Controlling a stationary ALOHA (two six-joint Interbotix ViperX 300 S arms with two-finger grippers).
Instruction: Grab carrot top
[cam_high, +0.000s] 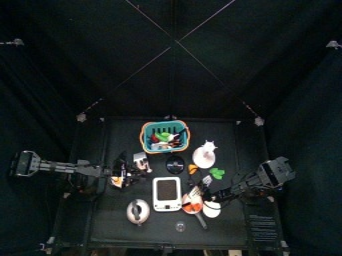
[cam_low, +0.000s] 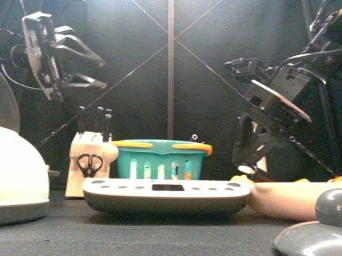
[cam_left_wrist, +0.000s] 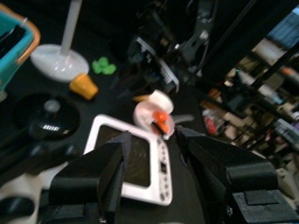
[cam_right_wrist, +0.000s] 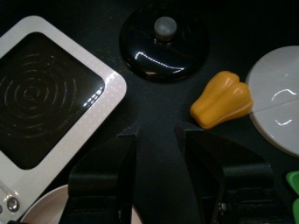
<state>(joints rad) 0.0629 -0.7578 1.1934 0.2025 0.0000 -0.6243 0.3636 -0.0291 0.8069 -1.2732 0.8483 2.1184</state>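
Carrot top (cam_high: 214, 172): one green leafy piece, lying on the table beyond the white scale (cam_high: 166, 192) and to its right, clear of both grippers.

Count, working left to right from the scale:
- one left arm, off to the scale's left
- one kettle, near the scale's left front corner
- one scale
- one teal basket (cam_high: 166, 134), well behind the scale
- one black round lid (cam_right_wrist: 163, 44), just behind the scale
- one orange chunk (cam_right_wrist: 222, 96), right of the scale
- one white disc (cam_high: 205, 155), behind and right of the scale
- one right arm, to the scale's right

View differences:
- Top view alone gives the whole layout.
- Front view puts the scale (cam_low: 167, 195) near and large with the basket (cam_low: 160, 158) behind it. It also shows a white holder with scissors (cam_low: 87, 160), behind the scale to its left. I cannot pick out the carrot top there.
- Left wrist view looks across the scale (cam_left_wrist: 135, 157) to the green piece (cam_left_wrist: 103, 64), with the orange chunk (cam_left_wrist: 82, 85) just beside it.
- Right wrist view has the scale (cam_right_wrist: 52, 96), black lid, orange chunk and disc (cam_right_wrist: 281, 96) close up. Only a sliver of green (cam_right_wrist: 293, 185) shows at the edge.

Grippers:
- Left gripper (cam_left_wrist: 152, 188): jaws spread nearly full wide, nothing between them, touching nothing, raised at the scale's left.
- Right gripper (cam_right_wrist: 158, 175): jaws wide apart, empty, above bare table between the scale and the orange chunk, touching neither.
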